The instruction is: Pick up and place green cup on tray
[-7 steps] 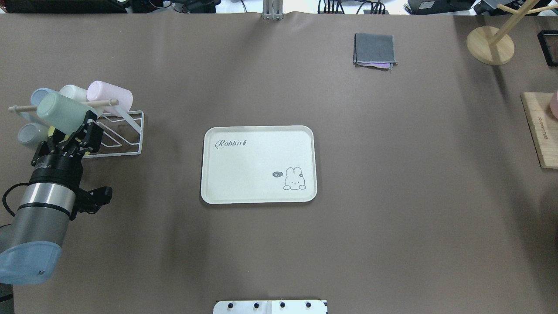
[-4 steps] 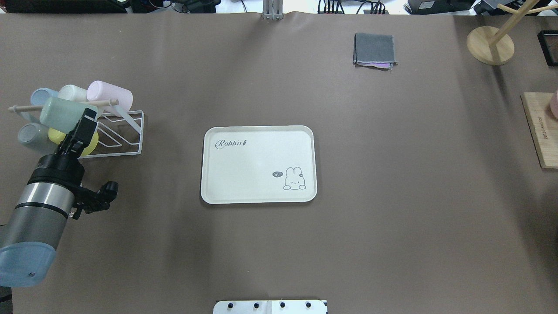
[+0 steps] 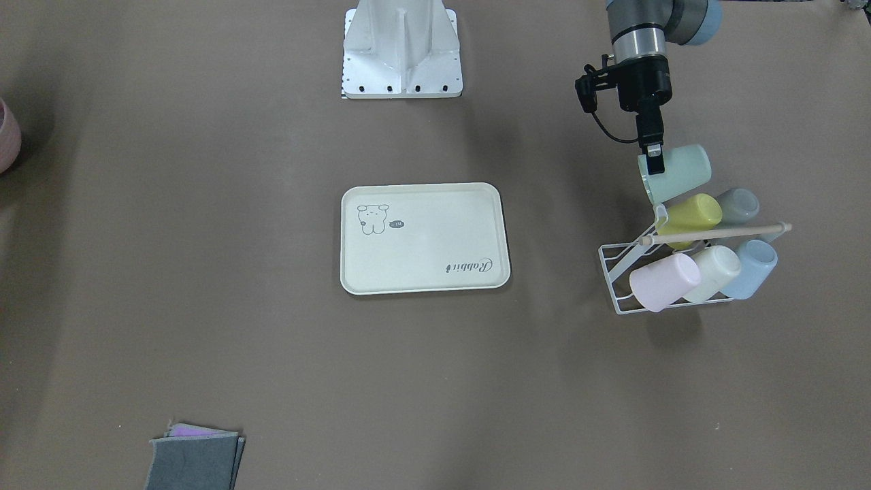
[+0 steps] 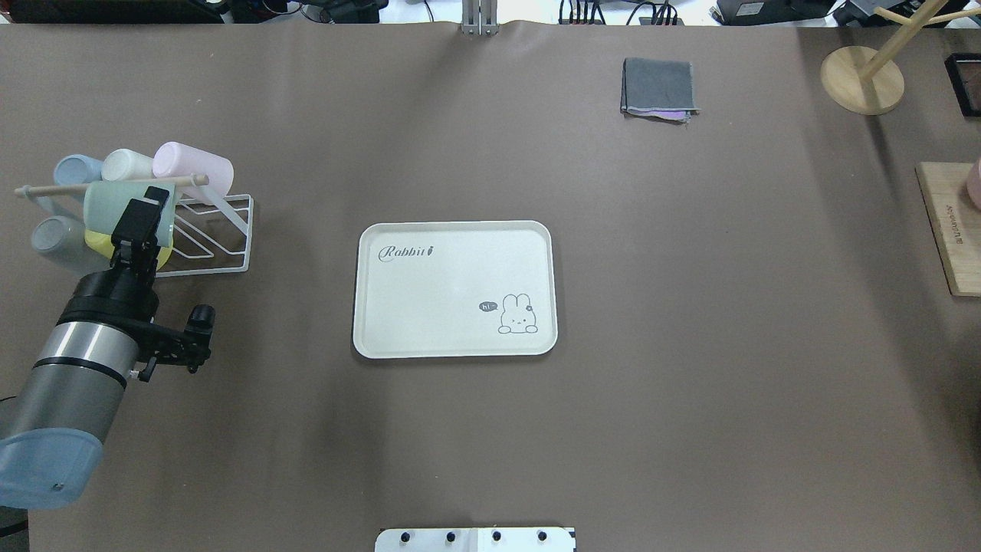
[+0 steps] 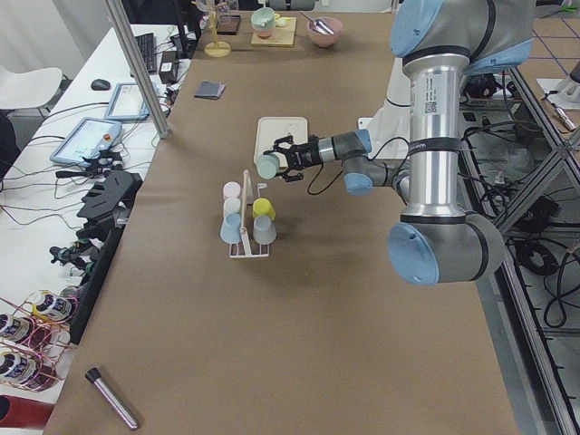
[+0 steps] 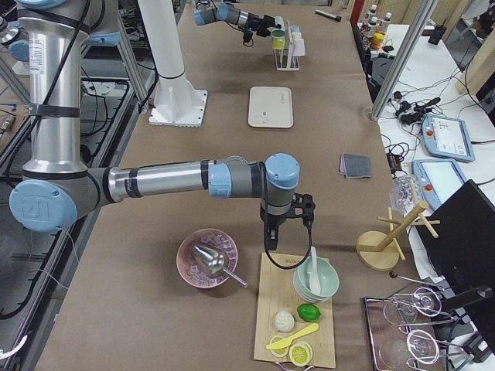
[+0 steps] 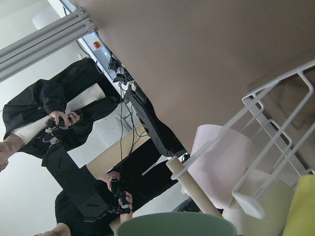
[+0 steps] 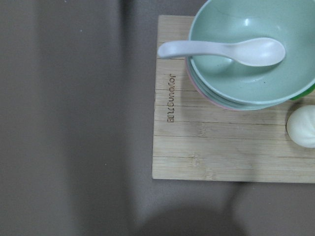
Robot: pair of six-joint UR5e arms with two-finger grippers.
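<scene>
My left gripper point(image 4: 149, 203) is shut on the rim of the green cup point(image 4: 111, 205), a pale mint tumbler held on its side just above the white wire rack point(image 4: 226, 230). The front view shows a finger point(image 3: 654, 162) on the green cup point(image 3: 682, 173), above the yellow cup point(image 3: 694, 212). The cream tray point(image 4: 444, 291) lies flat at the table's middle, far right of the cup, with nothing on it. My right gripper point(image 6: 270, 241) hangs over a wooden board at the far end; I cannot tell whether it is open or shut.
The rack holds pink point(image 4: 195, 170), cream point(image 4: 126, 162), blue point(image 4: 70, 167), grey point(image 4: 52, 238) and yellow point(image 4: 98, 242) cups around a wooden rod point(image 4: 46, 189). A folded grey cloth point(image 4: 659, 86) lies far back. A wooden stand point(image 4: 862, 77) and board point(image 4: 950, 230) are at right.
The left wrist has rolled, so its fingers now show edge-on. The green cup has swung from tilted to level and shifted slightly right, still held.
</scene>
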